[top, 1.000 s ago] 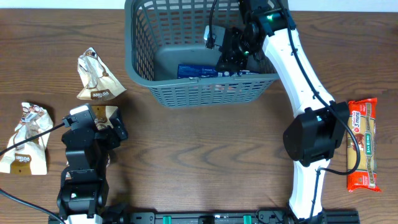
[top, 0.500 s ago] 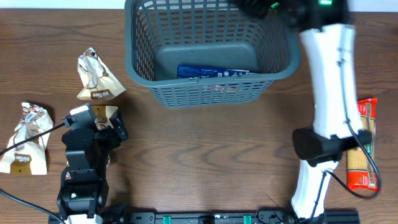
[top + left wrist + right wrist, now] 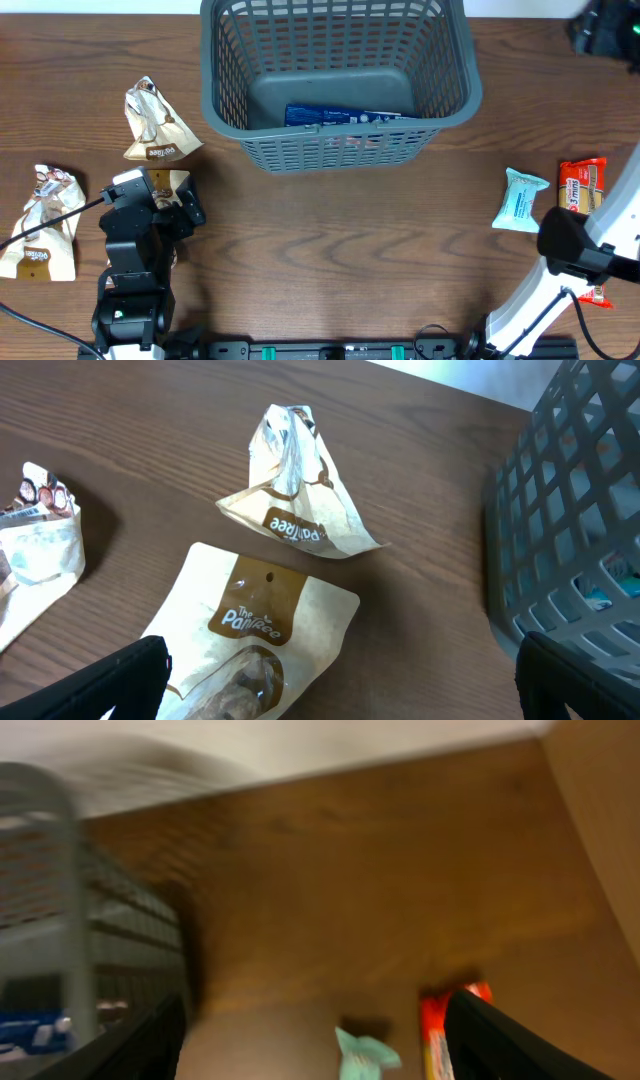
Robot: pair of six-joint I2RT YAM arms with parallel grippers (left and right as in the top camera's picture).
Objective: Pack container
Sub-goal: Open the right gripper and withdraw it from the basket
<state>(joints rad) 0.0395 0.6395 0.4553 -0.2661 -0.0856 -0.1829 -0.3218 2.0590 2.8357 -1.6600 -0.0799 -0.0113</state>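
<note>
The dark grey slotted container [image 3: 212,95] stands at the back centre with a blue packet [image 3: 345,116] lying inside. It also shows in the left wrist view [image 3: 570,530] and blurred in the right wrist view [image 3: 60,900]. My right gripper [image 3: 603,30] is open and empty, high at the far right and away from the container [image 3: 320,1050]. A teal packet [image 3: 520,200] and a red packet [image 3: 583,183] lie at the right. My left gripper [image 3: 340,690] is open and empty over a tan pouch [image 3: 260,630] at the left.
Two more tan pouches lie at the left, one [image 3: 155,125] near the container and one [image 3: 42,225] by the table's left edge. The right arm's elbow [image 3: 565,250] stands beside the red packet. Bare wood lies in front of the container.
My right gripper has risen out of the container and swung to the far right, leaving the blue packet inside. The teal packet now shows. The left arm has not moved.
</note>
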